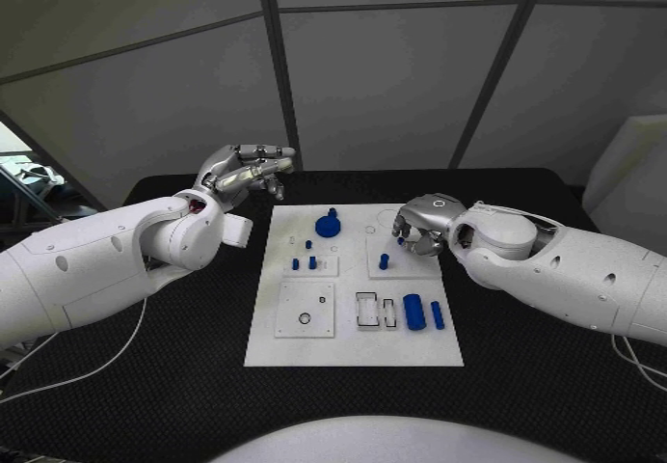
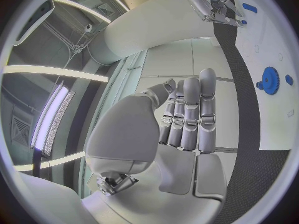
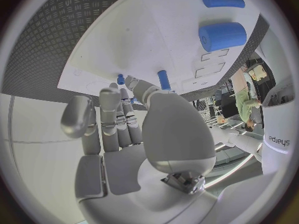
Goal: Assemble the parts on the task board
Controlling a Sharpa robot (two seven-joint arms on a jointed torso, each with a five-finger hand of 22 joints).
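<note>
1. The right hand (image 1: 421, 224) hovered over the task board's (image 1: 355, 352) far right part, fingers curled inward around nothing.
2. A small upright blue peg (image 1: 384, 260) stood just beside it, toward the robot.
3. The left hand (image 1: 248, 174) was raised off the board's far-left corner, fingers together, empty, farther from the peg.
4. The blue gear (image 1: 328, 226) stood between the hands.

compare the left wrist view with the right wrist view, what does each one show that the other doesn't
Left wrist view alone: the left hand, fingers together and empty, and the blue gear. Right wrist view alone: two blue cylinders, the thick one and the thin one, lying on the board, plus an upright blue peg. Both show the white task board and the right hand.
</note>
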